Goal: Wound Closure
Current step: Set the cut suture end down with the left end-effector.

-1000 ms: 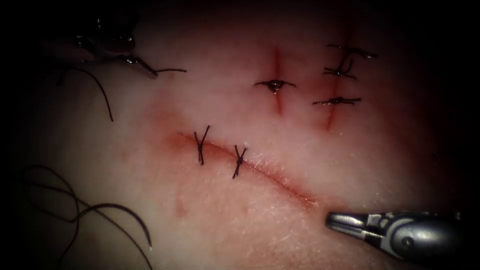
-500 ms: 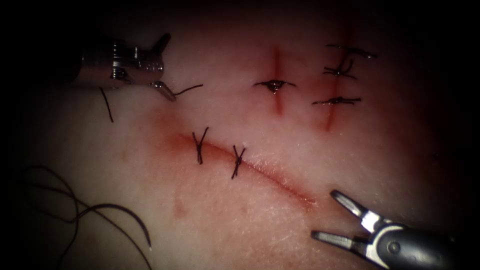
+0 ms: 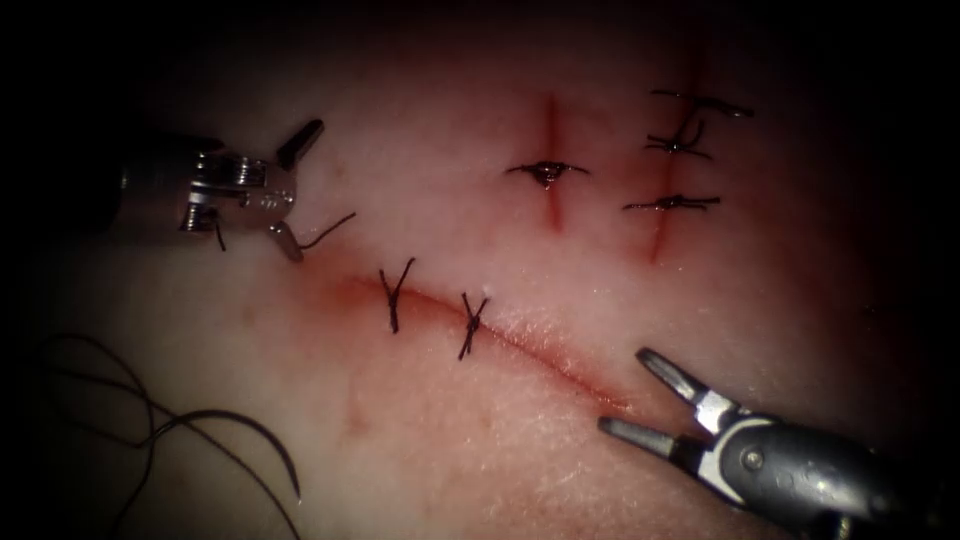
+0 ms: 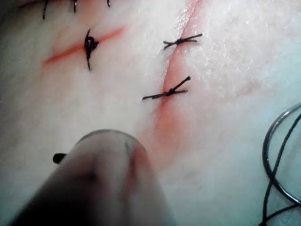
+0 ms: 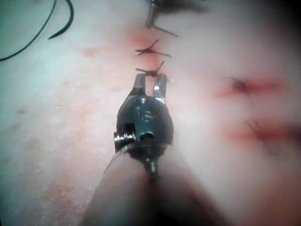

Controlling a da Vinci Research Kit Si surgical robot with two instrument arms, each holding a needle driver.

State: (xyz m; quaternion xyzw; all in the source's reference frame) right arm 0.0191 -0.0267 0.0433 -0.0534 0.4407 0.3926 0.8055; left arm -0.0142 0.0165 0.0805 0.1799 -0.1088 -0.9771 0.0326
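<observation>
- Tissue (image 3: pixel 420 440): pale pork belly under both tools, carrying a long slanted cut (image 3: pixel 540 355) with red fluid (image 3: pixel 350 290) along its line.
- Stitches: two dark knotted stitches (image 3: pixel 393 297) cross the left part of the long cut; the right part of that cut lies unstitched.
- Other cuts: two short upright cuts (image 3: pixel 551 160) sit above and to the right, each crossed by tied stitches.
- Left tool (image 3: pixel 300 190): enters from the left, above the left end of the long cut. Its jaws stand wide apart; a short cut end of thread (image 3: pixel 330 231) pokes out at the lower jaw, and whether it is gripped cannot be told.
- Right tool (image 3: pixel 640 395): enters from the lower right, tips just beside the right end of the long cut. Jaws spread apart, holding nothing. The right wrist view shows the same spread, tips pointing toward the stitches.
- Needle (image 3: pixel 262 440): curved, lying loose on the tissue at lower left, well apart from both tools, not in the tissue, held by neither.
- Thread (image 3: pixel 110 400): dark loops trailing from the needle across the lower left of the tissue.
</observation>
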